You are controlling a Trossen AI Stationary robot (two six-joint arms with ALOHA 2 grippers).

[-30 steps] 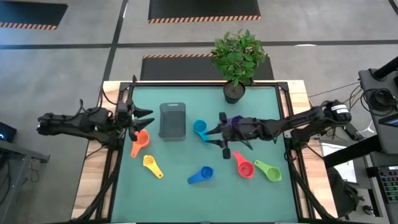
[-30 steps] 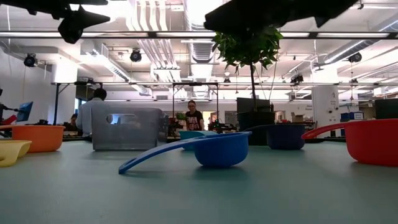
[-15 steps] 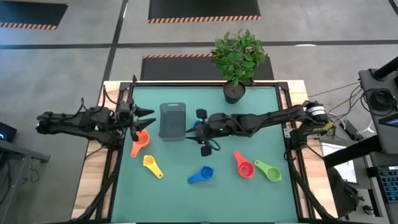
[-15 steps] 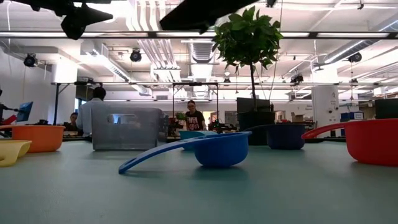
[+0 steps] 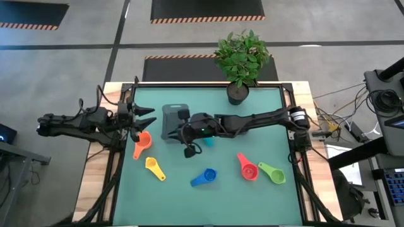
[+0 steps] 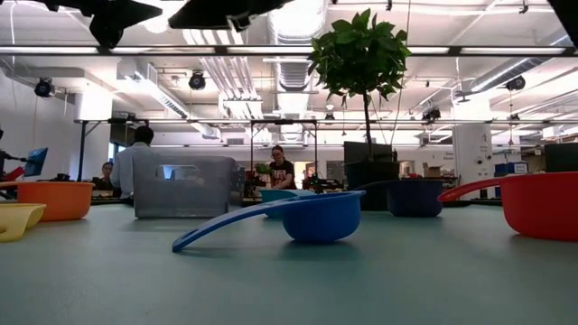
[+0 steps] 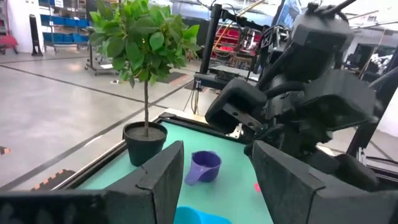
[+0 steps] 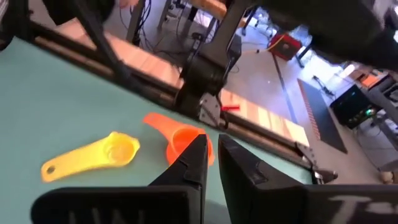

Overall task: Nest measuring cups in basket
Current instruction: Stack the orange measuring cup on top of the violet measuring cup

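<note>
A: Right gripper (image 5: 183, 133)?
B: Above the basket (image 5: 173, 121), by its edge away from the plant; fingers nearly closed, holding nothing visible.
A: Left gripper (image 5: 144, 120)?
B: Other side of basket, over orange cup (image 5: 142, 142); fingers apart, empty. Cyan cup (image 5: 207, 140) near basket.

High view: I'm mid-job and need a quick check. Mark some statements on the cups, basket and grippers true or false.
1. The orange cup lies in the basket. False: it lies on the mat outside it, near the left gripper.
2. The right gripper has reached across to the basket. True.
3. The left gripper is open. True.
4. The green cup is nested in the red cup. False: they lie side by side on the mat.
</note>
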